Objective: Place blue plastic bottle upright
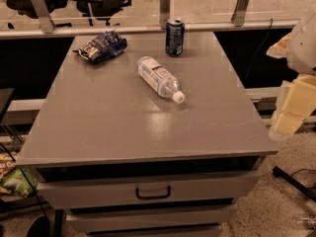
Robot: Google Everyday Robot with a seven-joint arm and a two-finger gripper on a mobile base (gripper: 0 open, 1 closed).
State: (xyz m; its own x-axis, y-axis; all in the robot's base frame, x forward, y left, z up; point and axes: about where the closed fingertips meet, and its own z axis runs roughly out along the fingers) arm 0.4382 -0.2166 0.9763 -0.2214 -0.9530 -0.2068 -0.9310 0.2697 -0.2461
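Observation:
The blue plastic bottle [159, 79] is clear with a white cap and a white label with blue print. It lies on its side in the middle of the grey table top [113, 127], with its cap pointing toward the front right. My gripper [289, 113] hangs off the table's right edge, well to the right of the bottle and a little nearer the front. It touches nothing on the table.
A dark blue drink can [174, 37] stands upright at the back of the table, behind the bottle. A blue and white foil snack bag [102, 46] lies at the back left. A glass railing runs behind the table. Drawers [153, 191] sit under the top.

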